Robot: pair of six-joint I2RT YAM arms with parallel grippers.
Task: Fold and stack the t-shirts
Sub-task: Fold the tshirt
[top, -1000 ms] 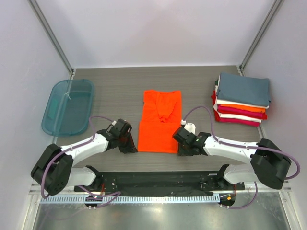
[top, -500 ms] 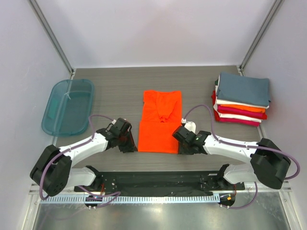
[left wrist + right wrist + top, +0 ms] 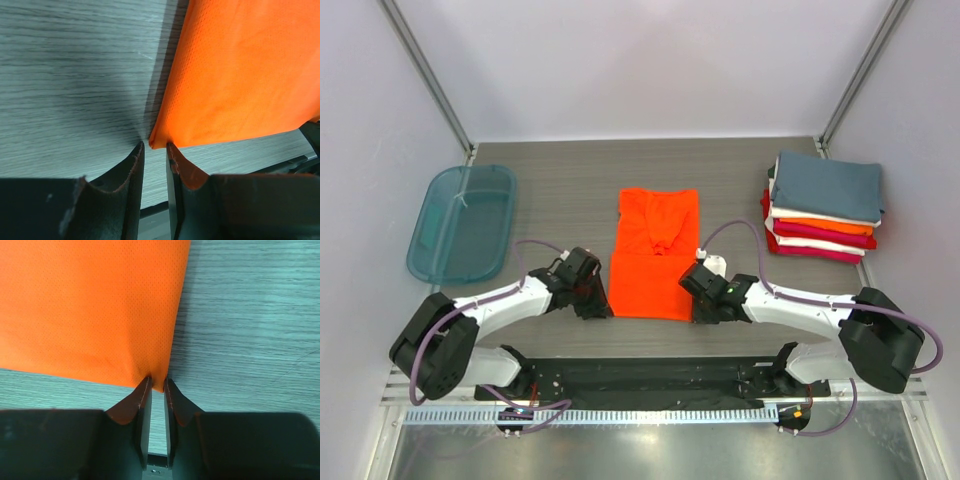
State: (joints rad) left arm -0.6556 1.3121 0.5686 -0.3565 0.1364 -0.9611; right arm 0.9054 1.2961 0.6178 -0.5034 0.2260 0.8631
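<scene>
Orange shirt (image 3: 653,262) lies flat, partly folded, in the middle of the table (image 3: 560,180). The left gripper (image 3: 596,302) sits at the shirt's near left corner. Its fingers (image 3: 131,167) stand narrowly apart with the corner at their tips, and whether they grip it I cannot tell. The right gripper (image 3: 704,304) pinches the near right corner, cloth puckered between its fingers (image 3: 141,401). A folded stack (image 3: 823,205) sits far right, a tub (image 3: 462,222) far left.

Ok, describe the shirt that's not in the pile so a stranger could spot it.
On the grey wood-grain table, look midway between the translucent teal plastic tub at left and the pile of folded shirts at right. The bright orange cloth t-shirt lies flat there, the only one not stacked.
</scene>
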